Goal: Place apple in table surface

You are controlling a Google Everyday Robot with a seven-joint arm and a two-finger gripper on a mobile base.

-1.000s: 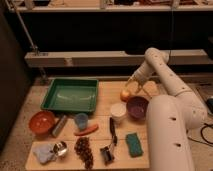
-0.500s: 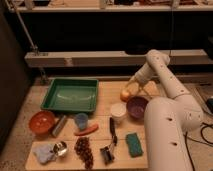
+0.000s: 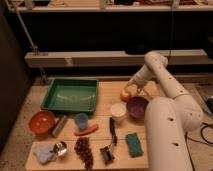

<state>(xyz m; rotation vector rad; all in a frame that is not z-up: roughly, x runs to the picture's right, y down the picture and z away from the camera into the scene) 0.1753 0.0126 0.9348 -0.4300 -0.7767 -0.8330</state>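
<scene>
The robot's white arm (image 3: pixel 167 130) fills the near right of the view, well to the right of the green tray (image 3: pixel 70 95), and bends away toward the far side of the wooden tabletop (image 3: pixel 107 90).

The nearest small things lie in a row well to the near side of the tray. They are a pale blue cloth (image 3: pixel 44 153), a small metal cup (image 3: pixel 60 148) right against it, a dark bunch of grapes (image 3: pixel 84 151), and a black clip-like tool (image 3: pixel 106 154). A green sponge (image 3: pixel 133 144) lies farthest out past the tray's right end.

Closer in, an orange bowl (image 3: pixel 41 121) sits just off the tray's near left corner, with a grey can (image 3: pixel 59 126) lying beside it. A blue cup (image 3: pixel 81 120) stands just off the tray's near edge, and a carrot (image 3: pixel 86 130) lies a little nearer than the cup. A black-handled tool (image 3: pixel 112 131) lies off the tray's near right corner. A white cup (image 3: pixel 118 111) stands to the right of that corner, and a purple bowl (image 3: pixel 137 106) sits further right again.

The apple (image 3: pixel 125 95) looks to rest on the tabletop, level with the tray's middle, to the tray's right and apart from it. The gripper (image 3: pixel 131 90) is to the right of the apple, with its fingers part open. Whether they touch the fruit I cannot tell.

A long pale ledge (image 3: pixel 90 59) runs beyond the tray's far edge.
</scene>
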